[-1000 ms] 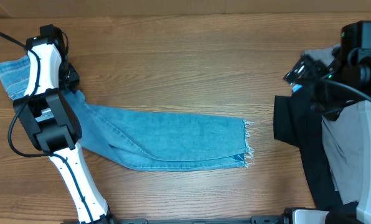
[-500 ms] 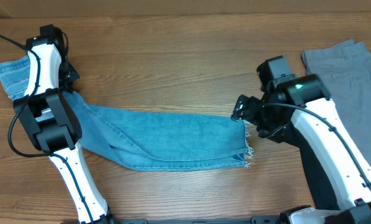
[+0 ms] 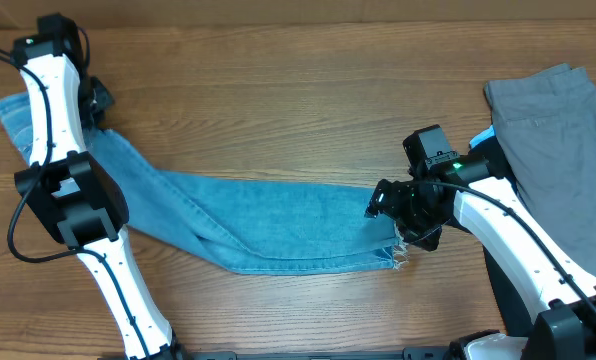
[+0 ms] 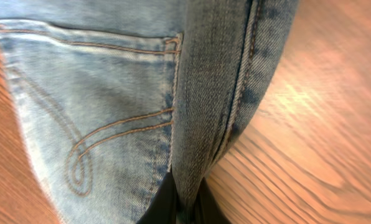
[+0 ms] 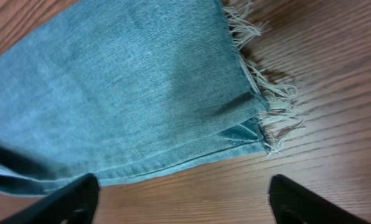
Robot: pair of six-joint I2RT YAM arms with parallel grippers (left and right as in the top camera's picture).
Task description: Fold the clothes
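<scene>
The clothes, light blue denim jeans (image 3: 268, 225), lie stretched across the wooden table from the far left to the frayed leg hems (image 3: 396, 240). My left gripper (image 3: 94, 101) is shut on the waist end. In the left wrist view a thick denim fold (image 4: 204, 93) beside a stitched back pocket (image 4: 98, 118) is pinched in my left gripper (image 4: 183, 210). My right gripper (image 3: 392, 214) hovers open at the hem end. In the right wrist view its fingers (image 5: 70, 199) straddle bare wood just short of the jeans' edge (image 5: 142, 93), touching nothing.
A grey garment (image 3: 553, 120) lies at the far right of the table. A black garment (image 3: 498, 285) lies under my right arm, near the front right. Bare wood lies beyond and in front of the jeans.
My left gripper has shut on the jeans' waist end and pulled it toward the far edge. My right arm swung in from the garments on the right to the frayed hems.
</scene>
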